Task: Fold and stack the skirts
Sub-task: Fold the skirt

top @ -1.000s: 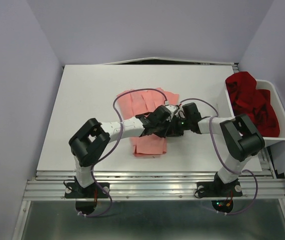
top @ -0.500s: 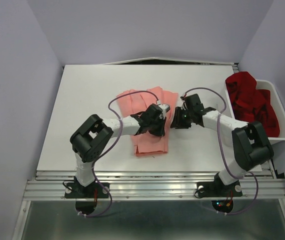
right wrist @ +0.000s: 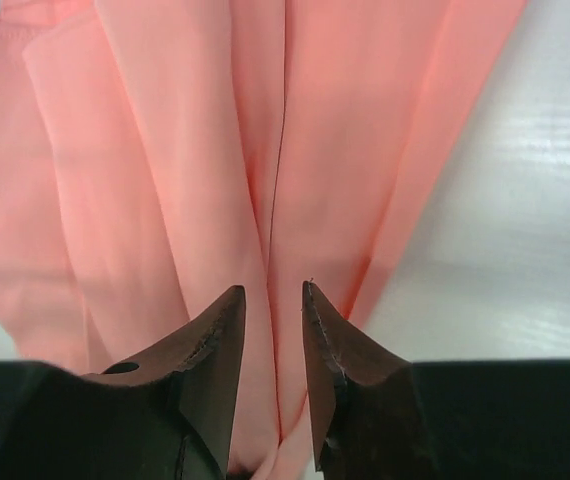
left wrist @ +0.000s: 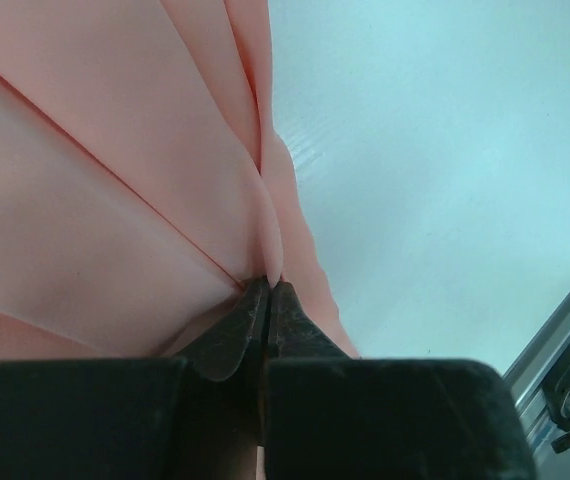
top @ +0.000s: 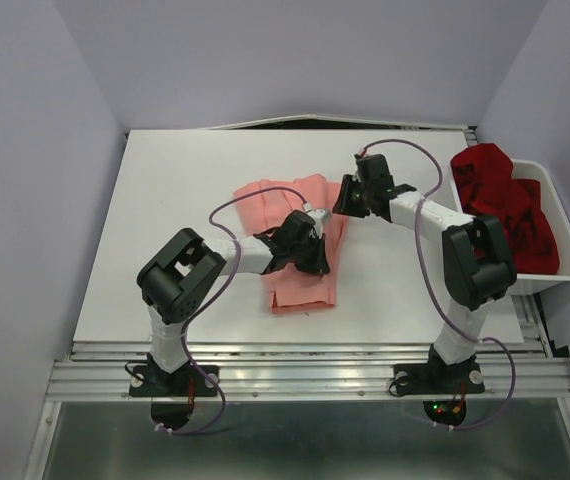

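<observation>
Bright, even, soft light from overhead; no harsh glare.
Looks crisp from above, with only faint shadows on the white table (top: 185, 200); up close, shows dark fingers (left wrist: 230, 335) soft-edged at the bottom, gentle fold shading across the salmon-pink skirt (right wrist: 165, 150), and a cool bluish cast in the left wrist view.

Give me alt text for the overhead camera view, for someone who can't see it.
Two robot arms reach over a salmon-pink skirt lying on a white table: the left gripper pinches a fold, and the right gripper is open over its far right edge. A deep red skirt sits heaped in a white bin.
</observation>
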